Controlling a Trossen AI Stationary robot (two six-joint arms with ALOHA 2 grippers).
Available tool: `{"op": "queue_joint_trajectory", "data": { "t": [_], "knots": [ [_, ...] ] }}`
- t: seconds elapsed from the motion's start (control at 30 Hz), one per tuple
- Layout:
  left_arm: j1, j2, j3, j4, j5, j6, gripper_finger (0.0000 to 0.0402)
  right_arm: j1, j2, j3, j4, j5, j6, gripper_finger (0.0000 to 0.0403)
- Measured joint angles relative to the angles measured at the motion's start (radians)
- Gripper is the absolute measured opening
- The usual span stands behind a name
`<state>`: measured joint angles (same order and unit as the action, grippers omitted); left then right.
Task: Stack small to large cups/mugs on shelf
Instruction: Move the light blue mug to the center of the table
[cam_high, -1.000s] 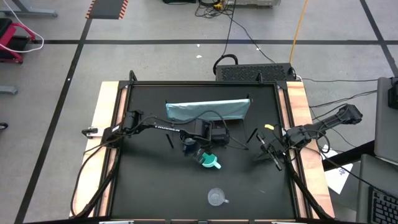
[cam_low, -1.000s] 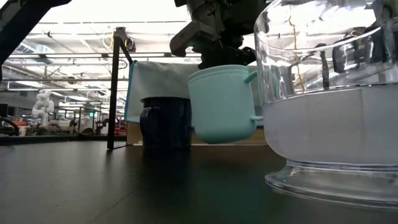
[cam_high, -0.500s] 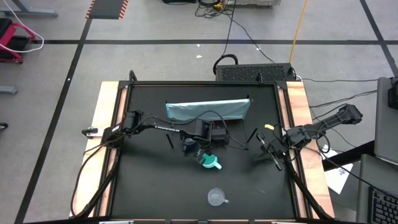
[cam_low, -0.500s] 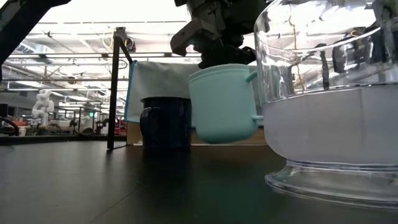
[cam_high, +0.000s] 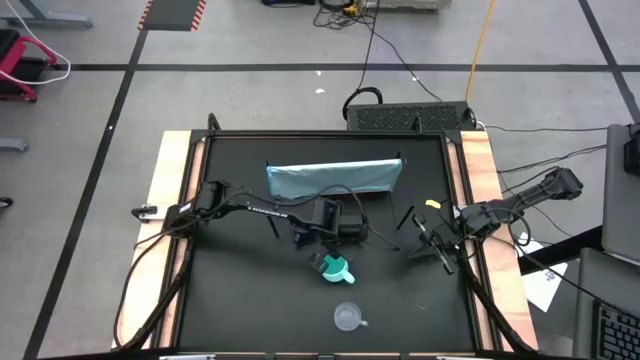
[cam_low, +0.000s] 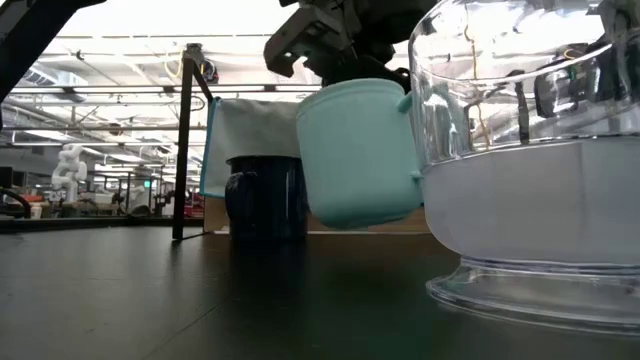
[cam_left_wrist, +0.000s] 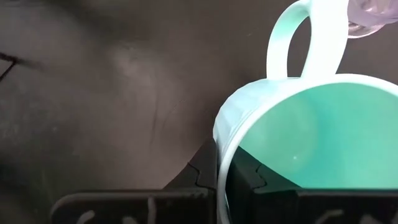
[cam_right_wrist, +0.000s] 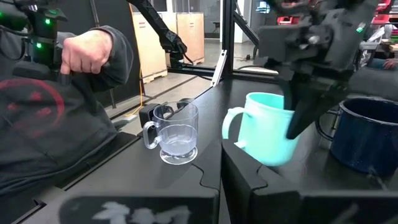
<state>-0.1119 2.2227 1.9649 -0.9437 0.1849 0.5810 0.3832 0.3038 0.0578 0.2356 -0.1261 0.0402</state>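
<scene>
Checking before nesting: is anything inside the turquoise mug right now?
The left wrist view looks into the turquoise mug: only its smooth inner wall and floor show, nothing loose. The left gripper clamps its rim, one finger inside, hiding a small part of the inside.

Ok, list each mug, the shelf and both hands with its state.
turquoise mug: lifted off the table, rim pinched
left hand: shut on the turquoise mug
navy mug: upright on the table
clear mug: upright, untouched
shelf: holds no mugs
right hand: shut, empty, waiting at the table's right
</scene>
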Motion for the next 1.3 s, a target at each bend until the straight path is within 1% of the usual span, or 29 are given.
{"op": "queue_joint_trajectory", "data": {
  "t": [0.3,0.43,0.57,0.77,0.87,1.07,1.13,1.3],
  "knots": [
    [-0.029,-0.011,-0.114,0.062,-0.056,-0.004,0.0009,0.0,0.0,0.0,-0.001,0.0,-0.009,0.0],
    [-0.029,-0.009,-0.116,0.069,-0.058,-0.009,0.0006,0.0,0.0,0.0,0.0,0.0,-0.017,0.0],
    [-0.029,-0.006,-0.103,0.075,-0.067,-0.007,0.0015,0.0,0.0,0.0,0.0,0.0,-0.021,0.0],
    [-0.03,-0.004,-0.102,0.078,-0.078,-0.007,0.0017,0.0,0.0,0.0,0.0,0.0,-0.019,0.0],
    [-0.03,-0.002,-0.102,0.083,-0.084,-0.006,0.0028,0.0,0.0,0.0,0.0,0.0,-0.019,0.0],
    [-0.029,0.004,-0.106,0.088,-0.099,-0.006,0.0071,0.0,0.0,0.0,0.0,0.0,-0.019,0.0],
    [-0.03,0.01,-0.11,0.067,-0.099,-0.007,0.0082,0.0,0.0,0.0,0.0,0.0,-0.019,0.0],
    [-0.031,0.005,-0.108,0.082,-0.099,-0.007,0.0089,0.0,0.0,0.0,0.0,0.0,-0.019,0.0]
  ]
}}
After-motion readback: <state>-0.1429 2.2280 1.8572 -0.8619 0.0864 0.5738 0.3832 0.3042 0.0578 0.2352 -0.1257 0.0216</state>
